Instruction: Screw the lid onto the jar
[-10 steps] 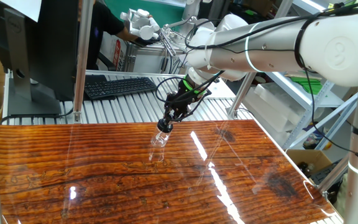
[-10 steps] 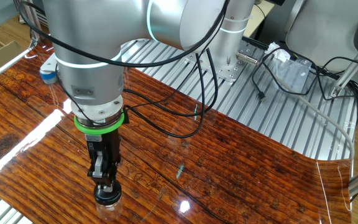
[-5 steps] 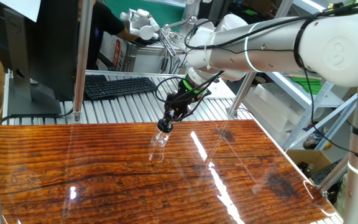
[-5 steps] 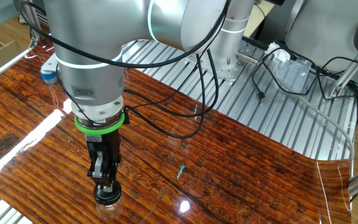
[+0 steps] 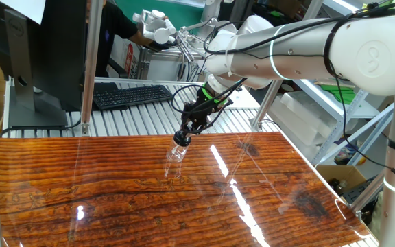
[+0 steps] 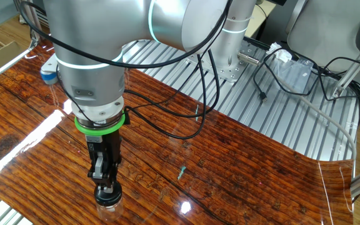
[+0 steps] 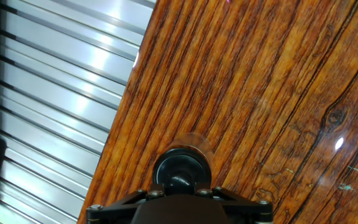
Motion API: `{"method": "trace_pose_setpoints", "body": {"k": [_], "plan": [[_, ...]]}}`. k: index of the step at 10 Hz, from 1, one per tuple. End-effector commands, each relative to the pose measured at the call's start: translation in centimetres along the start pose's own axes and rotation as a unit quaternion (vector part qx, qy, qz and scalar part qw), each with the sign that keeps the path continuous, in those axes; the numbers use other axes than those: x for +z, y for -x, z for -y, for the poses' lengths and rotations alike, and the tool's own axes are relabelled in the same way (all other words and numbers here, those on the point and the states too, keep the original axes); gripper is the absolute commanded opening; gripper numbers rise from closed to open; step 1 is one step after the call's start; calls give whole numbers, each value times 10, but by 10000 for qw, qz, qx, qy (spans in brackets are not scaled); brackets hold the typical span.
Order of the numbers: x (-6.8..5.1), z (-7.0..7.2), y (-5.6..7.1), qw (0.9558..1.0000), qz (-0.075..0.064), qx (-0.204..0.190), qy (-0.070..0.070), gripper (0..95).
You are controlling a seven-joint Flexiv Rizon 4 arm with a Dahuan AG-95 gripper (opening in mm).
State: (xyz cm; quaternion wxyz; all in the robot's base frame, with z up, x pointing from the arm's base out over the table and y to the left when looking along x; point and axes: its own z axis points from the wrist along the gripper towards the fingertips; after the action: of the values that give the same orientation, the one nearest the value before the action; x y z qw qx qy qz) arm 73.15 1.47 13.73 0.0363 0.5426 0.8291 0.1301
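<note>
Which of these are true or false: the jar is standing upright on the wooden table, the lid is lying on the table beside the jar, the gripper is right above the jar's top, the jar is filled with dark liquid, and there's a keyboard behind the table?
1. The jar stands upright on the wooden table. False: it hangs tilted from the gripper, above the table.
2. The lid lies on the table beside the jar. False: it sits on top of the jar, under the gripper.
3. The gripper is right above the jar's top. True: its tips meet the lid.
4. The jar is filled with dark liquid. False: it looks clear, with the wood grain showing through.
5. A keyboard lies behind the table. True, on the ribbed metal surface.
</note>
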Motion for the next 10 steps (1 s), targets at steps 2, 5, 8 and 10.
{"method": "trace_pose_setpoints", "body": {"k": [2, 5, 8, 10], "plan": [[0, 0, 0, 10000, -17, 46, 0, 0], [-1, 0, 0, 10000, -79, 31, 15, 0], [0, 0, 0, 9999, -111, 19, 18, 0], [-2, -2, -1, 9999, -104, -30, 17, 0]]}}
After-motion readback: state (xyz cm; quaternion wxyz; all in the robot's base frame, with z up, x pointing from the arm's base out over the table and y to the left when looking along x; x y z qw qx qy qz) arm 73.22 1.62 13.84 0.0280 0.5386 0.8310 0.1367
